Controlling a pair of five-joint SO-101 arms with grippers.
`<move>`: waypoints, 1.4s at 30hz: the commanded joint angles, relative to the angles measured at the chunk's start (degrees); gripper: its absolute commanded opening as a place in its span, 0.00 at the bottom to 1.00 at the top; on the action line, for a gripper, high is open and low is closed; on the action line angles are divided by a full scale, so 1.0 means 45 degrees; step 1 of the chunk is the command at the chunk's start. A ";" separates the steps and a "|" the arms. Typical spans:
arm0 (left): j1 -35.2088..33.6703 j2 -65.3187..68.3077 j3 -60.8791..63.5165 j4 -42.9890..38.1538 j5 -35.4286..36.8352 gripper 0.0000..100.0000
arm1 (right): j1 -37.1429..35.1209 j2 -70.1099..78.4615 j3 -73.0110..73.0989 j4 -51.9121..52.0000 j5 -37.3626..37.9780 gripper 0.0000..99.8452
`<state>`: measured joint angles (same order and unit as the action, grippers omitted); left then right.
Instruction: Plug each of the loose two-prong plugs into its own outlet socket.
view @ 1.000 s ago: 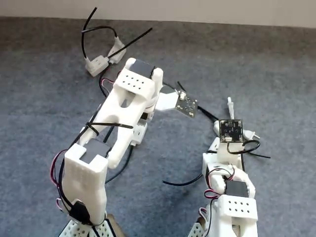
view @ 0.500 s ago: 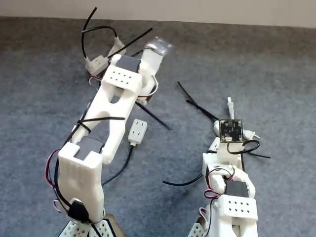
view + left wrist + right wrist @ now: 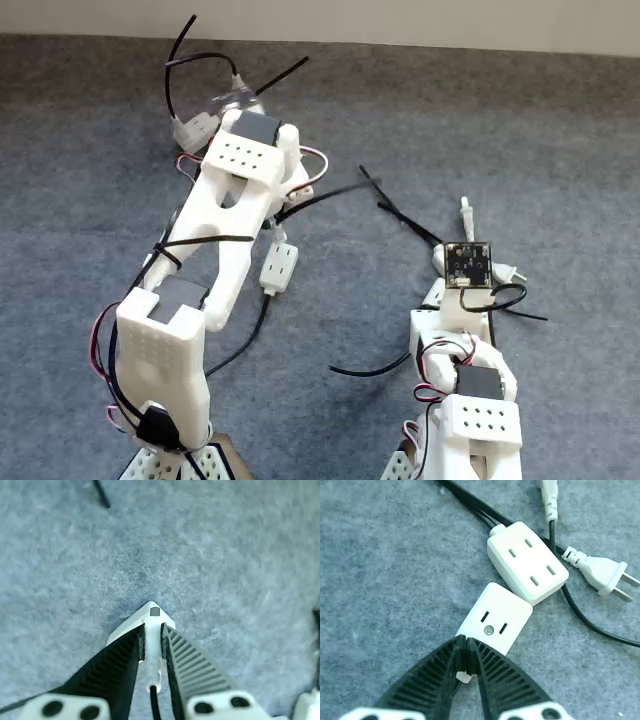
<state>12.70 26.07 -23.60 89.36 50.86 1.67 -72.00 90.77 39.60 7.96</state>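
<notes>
Just left of the middle of the grey carpet (image 3: 560,130), the left gripper (image 3: 152,628) is pinched tight round a slim white plug (image 3: 151,647). The plug's black cord trails back between the fingers and its nose is over a white socket block. I'd guess it's gripped by the body like that so it can be pushed straight into a socket, though I can't make out the prongs from here. The left arm (image 3: 235,210) stretches out towards a pair of white connectors (image 3: 197,128) at the far edge. The white multi-socket block (image 3: 278,265) lies just beside the arm with its face up, so it looks open to a plug. Nearer the right side, the right gripper (image 3: 466,645) has its jaws drawn narrow on the rear end of a single-socket block (image 3: 495,617). That looks to me like bracing, so the block won't skid when something is pressed in. This block butts against a twin-socket block (image 3: 527,560). A loose two-prong plug (image 3: 600,574) lies just beside that, prongs pointing away, and a second plug (image 3: 547,497) lies farther off. Black cords (image 3: 470,500) run under and past the twin block. I reckon they could snag or drag a block sideways.
</notes>
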 commanded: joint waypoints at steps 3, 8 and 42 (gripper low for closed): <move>-0.0869 -0.0264 -0.0498 -0.0020 -0.2930 0.01 | -0.0068 -0.0049 0.0010 -0.0264 -0.0137 0.01; -0.2764 -0.0264 -0.1592 0.0020 -0.7639 0.01 | -0.0303 -0.0049 -0.0010 -0.0283 -0.0137 0.01; -1.2493 -0.0127 -0.1495 0.1289 -0.8928 0.01 | -1.0208 1.4193 -1.3587 -0.1221 -0.7697 0.27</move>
<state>-43.03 26.15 -30.11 94.73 10.86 -44.31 -18.81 43.82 30.11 -23.78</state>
